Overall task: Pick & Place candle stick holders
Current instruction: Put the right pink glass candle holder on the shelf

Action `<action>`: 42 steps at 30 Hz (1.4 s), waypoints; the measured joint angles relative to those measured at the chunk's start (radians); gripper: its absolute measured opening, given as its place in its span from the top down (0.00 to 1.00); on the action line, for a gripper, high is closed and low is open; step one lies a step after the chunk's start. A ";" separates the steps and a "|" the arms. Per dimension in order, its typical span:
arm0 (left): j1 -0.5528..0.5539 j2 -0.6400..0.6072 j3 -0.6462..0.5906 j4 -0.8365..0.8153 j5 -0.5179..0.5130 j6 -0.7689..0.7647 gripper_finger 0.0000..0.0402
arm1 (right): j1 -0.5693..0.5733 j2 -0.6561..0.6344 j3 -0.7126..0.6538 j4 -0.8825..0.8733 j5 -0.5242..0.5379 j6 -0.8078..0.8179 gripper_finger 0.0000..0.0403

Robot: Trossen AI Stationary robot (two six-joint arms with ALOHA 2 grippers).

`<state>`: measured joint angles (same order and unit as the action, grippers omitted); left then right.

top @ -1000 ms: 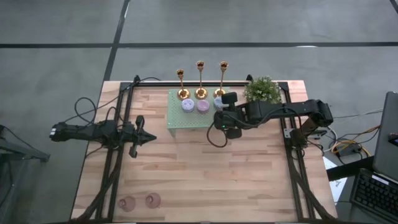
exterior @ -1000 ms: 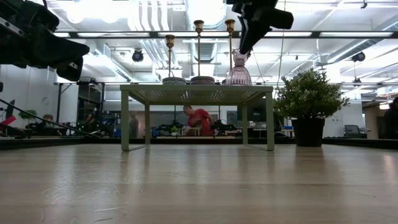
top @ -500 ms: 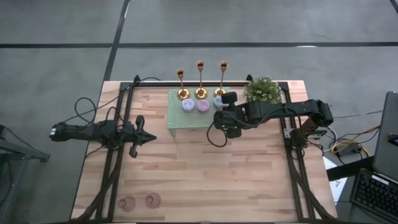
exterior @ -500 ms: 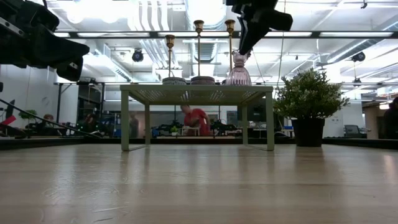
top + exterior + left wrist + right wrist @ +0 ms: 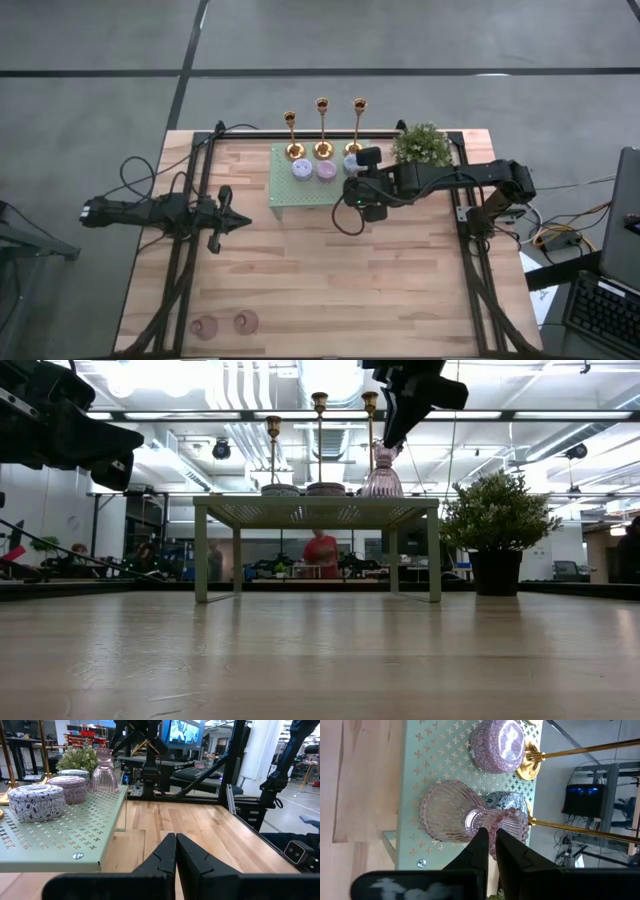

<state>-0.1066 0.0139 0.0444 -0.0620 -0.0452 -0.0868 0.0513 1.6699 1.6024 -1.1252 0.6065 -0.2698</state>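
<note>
A pink ribbed glass holder (image 5: 383, 475) stands upright on its wide base on the pale green perforated stand (image 5: 300, 195), near the stand's right end. My right gripper (image 5: 490, 832) comes slanting down on the holder's top, shut on it. Three gold candlesticks (image 5: 323, 128) rise at the stand's far edge, with round patterned tins (image 5: 301, 169) (image 5: 326, 170) in front of them. Two more pink holders (image 5: 205, 327) (image 5: 245, 322) sit at the table's near left corner. My left gripper (image 5: 175, 836) hovers shut at the table's left, pointing level toward the stand and holding nothing. My right gripper has its shut fingertips on the rim of the holder's small upper cup (image 5: 506, 831). The tips themselves cover the exact spot. The fingers (image 5: 392, 428) come from above, slanting down from the table's right. The holder stands upright with its base (image 5: 445, 812) on the stand.
A bushy potted plant (image 5: 422, 145) stands right of the stand, close to my right arm. The wooden table (image 5: 330, 280) lies bare between the stand and the near edge. Black frame rails (image 5: 185, 260) run along both sides. A person shows in the room beyond.
</note>
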 joint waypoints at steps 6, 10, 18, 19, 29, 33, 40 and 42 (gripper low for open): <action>0.000 0.000 0.000 0.000 0.000 0.000 0.96 | 0.000 0.000 0.000 0.003 0.024 -0.001 0.88; 0.000 0.000 0.000 0.000 0.000 0.000 0.96 | 0.000 0.000 0.000 0.010 0.026 0.000 0.82; 0.000 0.000 0.000 0.000 0.000 0.000 0.96 | 0.004 0.000 0.029 0.006 0.027 0.005 0.74; 0.000 0.000 0.000 0.000 0.000 0.000 0.96 | 0.006 0.000 0.037 0.006 0.027 0.008 0.73; 0.000 0.000 0.000 0.000 0.000 0.000 0.96 | 0.067 0.000 0.101 0.002 0.026 0.078 0.68; 0.000 0.000 0.000 0.000 0.000 0.000 0.96 | 0.110 0.000 0.108 -0.010 0.020 0.123 0.69; 0.000 0.000 0.000 0.000 0.000 0.000 0.96 | 0.193 0.000 0.087 -0.023 -0.172 0.280 0.82; 0.000 0.000 0.000 0.000 0.000 0.000 0.96 | 0.229 0.000 0.070 0.001 -0.196 0.298 0.89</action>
<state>-0.1064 0.0139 0.0448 -0.0619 -0.0452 -0.0866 0.2805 1.6699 1.6728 -1.1238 0.4107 0.0279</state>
